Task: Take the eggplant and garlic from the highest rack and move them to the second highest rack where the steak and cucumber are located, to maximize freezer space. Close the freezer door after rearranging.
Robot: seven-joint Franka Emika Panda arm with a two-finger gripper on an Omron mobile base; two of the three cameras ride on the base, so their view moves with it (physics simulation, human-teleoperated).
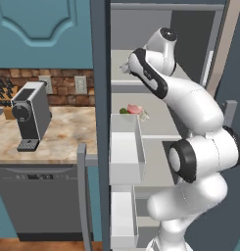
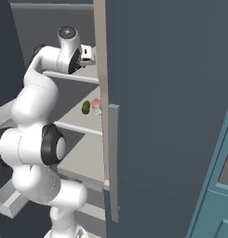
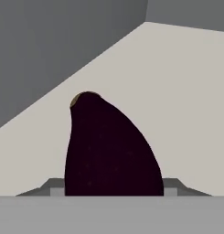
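Close in the hand view: eggplant pinched between gripper jaws over pale top rack. From the base views, steak and cucumber one rack lower.

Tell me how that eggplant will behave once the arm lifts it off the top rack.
The eggplant looks plump and rigid, so it probably won't flop. Its smooth dark skin and taper toward the stem suggest it could slip from the gripper, whose fingers sit at its wide end. Its rounded body would likely roll if set down carelessly.
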